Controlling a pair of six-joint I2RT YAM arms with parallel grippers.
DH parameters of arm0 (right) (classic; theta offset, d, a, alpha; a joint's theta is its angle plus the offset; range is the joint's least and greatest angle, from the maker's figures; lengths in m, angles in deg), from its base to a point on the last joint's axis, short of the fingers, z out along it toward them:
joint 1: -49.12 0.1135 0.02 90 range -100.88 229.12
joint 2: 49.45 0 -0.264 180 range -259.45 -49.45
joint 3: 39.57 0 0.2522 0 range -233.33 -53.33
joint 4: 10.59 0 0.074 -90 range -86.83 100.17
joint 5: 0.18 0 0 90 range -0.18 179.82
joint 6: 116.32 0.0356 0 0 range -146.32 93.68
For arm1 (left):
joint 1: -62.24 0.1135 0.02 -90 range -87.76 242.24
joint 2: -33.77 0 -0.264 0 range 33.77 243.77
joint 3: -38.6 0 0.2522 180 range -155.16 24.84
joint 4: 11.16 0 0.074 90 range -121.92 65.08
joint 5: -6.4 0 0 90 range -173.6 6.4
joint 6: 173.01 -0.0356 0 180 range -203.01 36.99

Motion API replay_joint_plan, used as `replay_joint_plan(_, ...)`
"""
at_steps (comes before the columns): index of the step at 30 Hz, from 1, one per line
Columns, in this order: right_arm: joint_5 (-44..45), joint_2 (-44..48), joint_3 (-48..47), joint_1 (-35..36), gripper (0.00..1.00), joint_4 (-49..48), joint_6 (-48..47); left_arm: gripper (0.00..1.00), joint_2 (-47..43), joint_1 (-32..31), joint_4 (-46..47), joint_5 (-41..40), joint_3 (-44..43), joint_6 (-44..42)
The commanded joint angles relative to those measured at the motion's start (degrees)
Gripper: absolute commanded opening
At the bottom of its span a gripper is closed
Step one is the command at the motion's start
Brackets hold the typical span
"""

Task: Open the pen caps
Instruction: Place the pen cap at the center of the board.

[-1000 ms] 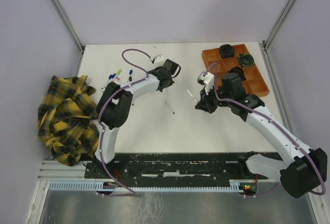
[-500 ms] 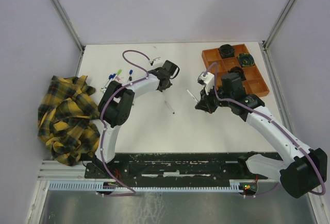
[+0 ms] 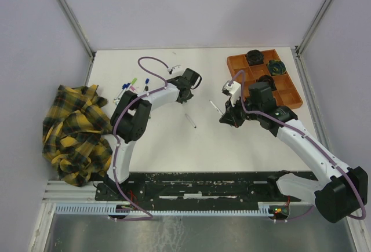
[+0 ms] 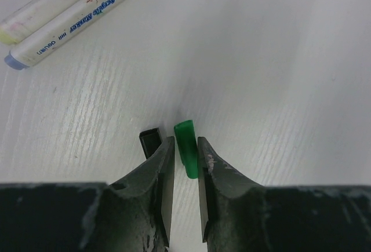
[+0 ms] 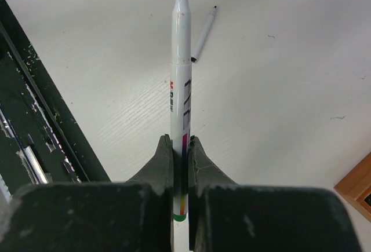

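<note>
Green cap (image 4: 186, 154) sits between the fingers of the left gripper (image 4: 185, 143), held or loose nobody can tell, so it should open slowly while the right gripper (image 5: 180, 141) pinches the pen (image 5: 181, 61).

Cap (image 4: 186, 154) showing green; pen (image 5: 181, 61) showing white w/ green tip; cloth (image 3: 75, 133) showing yellow-black plaid; tray (image 3: 288, 97) looking orange; table (image 3: 174, 148) looking white; marker (image 4: 75, 23) showing white w/ blue ends, blue lettering.

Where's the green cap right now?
Left wrist view: the green cap sits between the fingertips of the left gripper, with a small black piece beside it.
</note>
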Motion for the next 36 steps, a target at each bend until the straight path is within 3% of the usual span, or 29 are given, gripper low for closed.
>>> replay_joint_plan(1, -0.37, 0.46, -2.7, -0.19, 0.0, -1.31, 0.34, 0.29, 0.97, 0.48, 0.26, -0.6, -1.66, 1.62)
replay_joint_plan(10, -0.94, 0.43, -2.63, -0.21, 0.0, -1.38, 0.34, 0.32, -1.05, 0.49, 0.38, 0.14, -2.41, 1.24)
replay_joint_plan(17, -2.74, 0.0, -2.36, -0.19, 0.0, -1.53, 0.56, 0.34, -7.7, 0.5, 2.54, 2.34, 0.12, 0.57)
replay_joint_plan(36, -6.86, -1.07, -1.38, -0.23, 0.0, -3.11, 1.9, 0.35, -38.85, 0.49, 23.53, 9.78, 32.23, -2.8)
